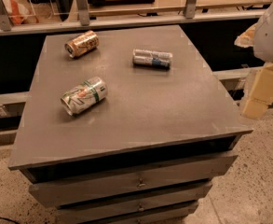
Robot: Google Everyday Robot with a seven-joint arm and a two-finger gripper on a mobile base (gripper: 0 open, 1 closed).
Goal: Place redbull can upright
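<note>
The redbull can (152, 59) is slim, silver and blue. It lies on its side, lengthwise left to right, on the back right part of the grey cabinet top (140, 111). My gripper (259, 94) shows as a beige part under a white arm shell at the right edge of the view. It hangs beyond the cabinet's right edge, well apart from the can, and holds nothing that I can see.
A fatter orange-copper can (82, 43) lies on its side at the back left. A fatter silver-white can with a green band (84, 95) lies on its side at the left middle. Drawers (136, 183) are below the top. A railing and shelf run behind.
</note>
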